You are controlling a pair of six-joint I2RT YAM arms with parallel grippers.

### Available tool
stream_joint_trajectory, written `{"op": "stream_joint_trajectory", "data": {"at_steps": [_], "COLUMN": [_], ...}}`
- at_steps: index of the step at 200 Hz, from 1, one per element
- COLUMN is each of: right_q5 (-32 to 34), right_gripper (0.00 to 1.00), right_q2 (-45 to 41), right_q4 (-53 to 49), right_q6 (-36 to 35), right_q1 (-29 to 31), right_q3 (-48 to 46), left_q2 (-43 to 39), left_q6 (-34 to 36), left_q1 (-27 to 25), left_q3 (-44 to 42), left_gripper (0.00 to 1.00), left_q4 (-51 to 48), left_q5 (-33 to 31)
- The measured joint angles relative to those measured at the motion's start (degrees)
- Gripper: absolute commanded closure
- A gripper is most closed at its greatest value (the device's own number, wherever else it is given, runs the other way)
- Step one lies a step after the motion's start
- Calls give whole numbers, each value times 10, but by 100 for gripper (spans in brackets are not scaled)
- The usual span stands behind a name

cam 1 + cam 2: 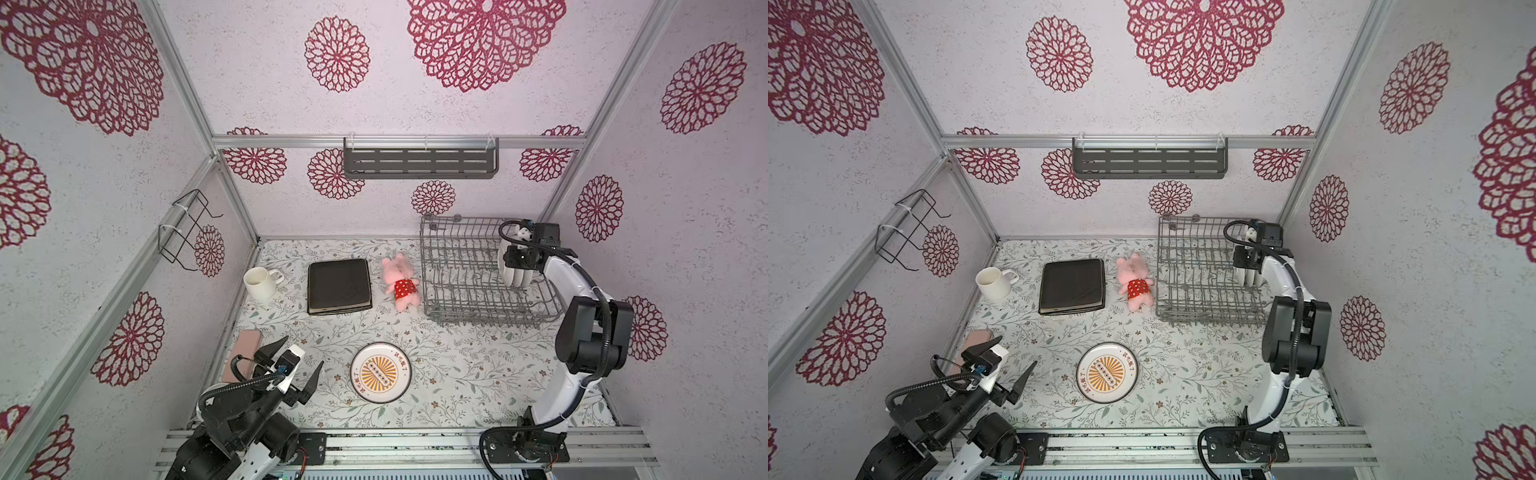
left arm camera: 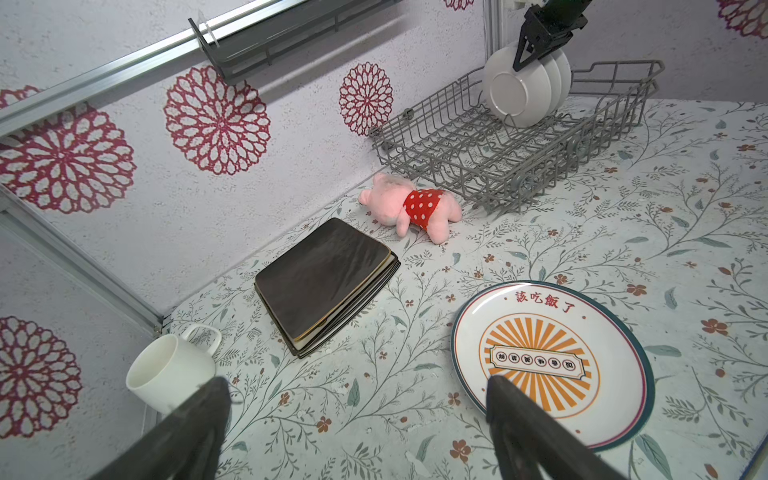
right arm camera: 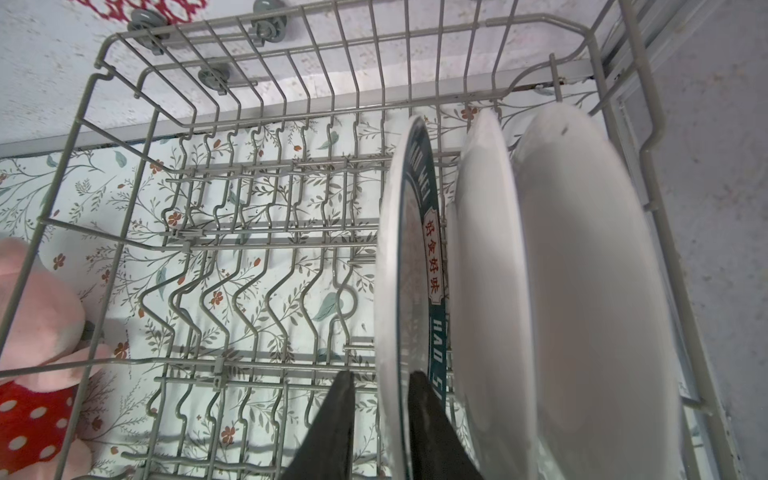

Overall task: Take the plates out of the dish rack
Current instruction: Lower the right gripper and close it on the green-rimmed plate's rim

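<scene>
R pincer (image 3: 382,375) astride plate (image 3: 409,249) rim, in rack (image 2: 490,162)

Pale walls (image 1: 257,83) printed with crimson floral medallions enclose a leaf-patterned tabletop (image 1: 478,374), with aluminium rails (image 1: 291,141) along the edges.

Both top views are looking steeply down from high above the front edge of the bench (image 1: 478,374), taking in its whole surface. The left wrist camera is looking low across the bench toward its far right corner. It is sharing the dish rack (image 2: 498,166) with the right wrist camera, which is peering closely into it from above.
</scene>
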Motion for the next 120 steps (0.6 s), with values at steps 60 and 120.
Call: {"op": "stream_joint_trajectory", "data": {"at_steps": [60,120], "right_q5": [-2,-21], "right_gripper": [88,92], "right_q2": [0,0], "right_q4": [1,0], "right_q6": [-10,-11], "right_q1": [-3,-5], "right_q3": [0,2], "left_q2": [0,0], "left_q6": [0,0], "left_q1": [0,0], "left_q3": [0,-1], "left_gripper": [3,3], "left_q4": [0,0], "left_q5": [0,0]}}
